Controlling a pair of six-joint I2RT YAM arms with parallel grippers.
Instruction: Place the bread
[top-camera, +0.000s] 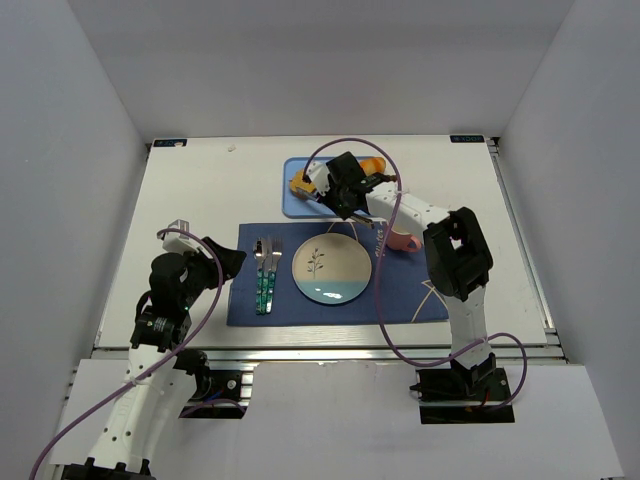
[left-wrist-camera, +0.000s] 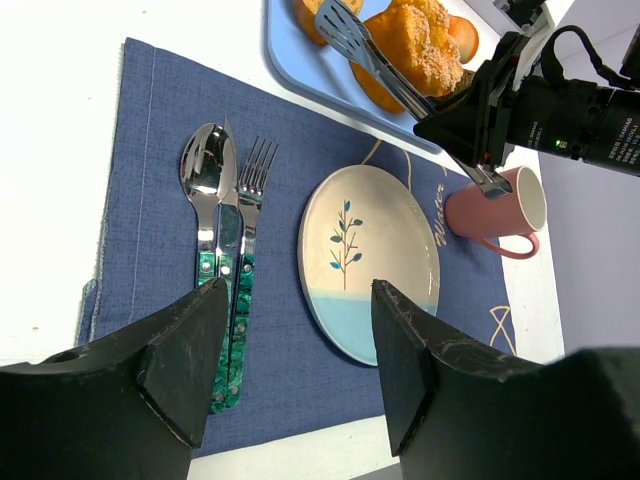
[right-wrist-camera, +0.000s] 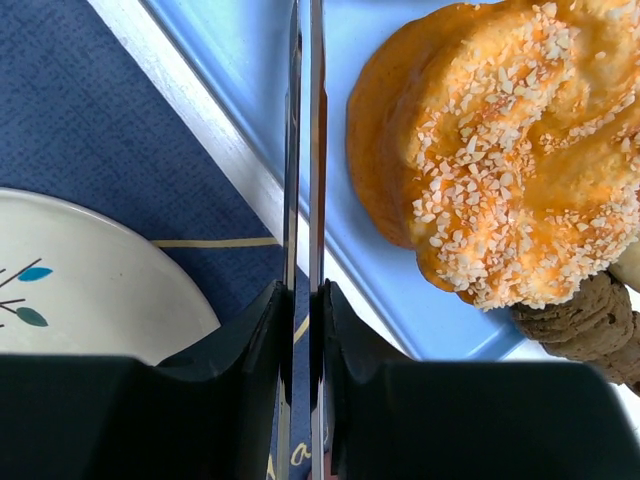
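Your right gripper (right-wrist-camera: 302, 300) is squeezed tight around the tongs (right-wrist-camera: 302, 150). Their 2 metal arms are pressed almost together, with only a thin slit between them and nothing visible in it. The tongs reach out over the blue tray (right-wrist-camera: 230, 60), with their slotted tip just left of the ring cake (right-wrist-camera: 500, 150), which is orange and crumb-topped. A dark brown pastry (right-wrist-camera: 585, 320) sits against the cake's right side. The bread (top-camera: 299, 185) looks to be the golden-brown piece at the left end of the tray, beside the tip of the tongs; you cannot tell whether they touch. Nearer you, the plate (top-camera: 332, 268) lies on the navy placemat (top-camera: 400, 290) with nothing on it. A pink mug (left-wrist-camera: 495, 210) stands to its right, and a spoon (left-wrist-camera: 203, 170), knife (left-wrist-camera: 228, 215) and fork (left-wrist-camera: 255, 180) lie side by side to its left. Your left gripper (left-wrist-camera: 300, 300) hangs partly open over the mat's left edge, holding nothing, well apart from the tray.
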